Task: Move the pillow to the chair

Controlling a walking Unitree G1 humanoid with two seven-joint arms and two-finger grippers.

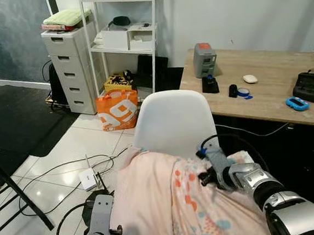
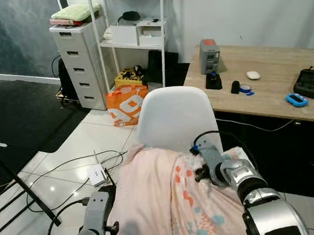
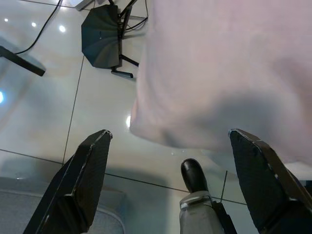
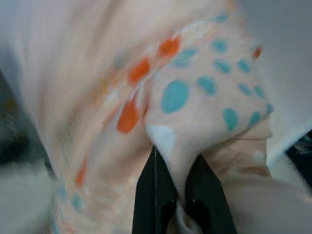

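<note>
Here the right gripper has its jaws pinched tight on a fold of the pillow, pink with orange and teal dots. The left gripper has jaws spread wide, the pillow's plain edge just beyond them, apparently not touching. Pillow lies between both arms, on the seat of the white chair. Past the chair, a wooden tabletop; below, glossy tiled floor with cables.

White chair just beyond jaws, pink pillow resting on seat. Glossy tiled floor beneath: cables, white router.
</note>
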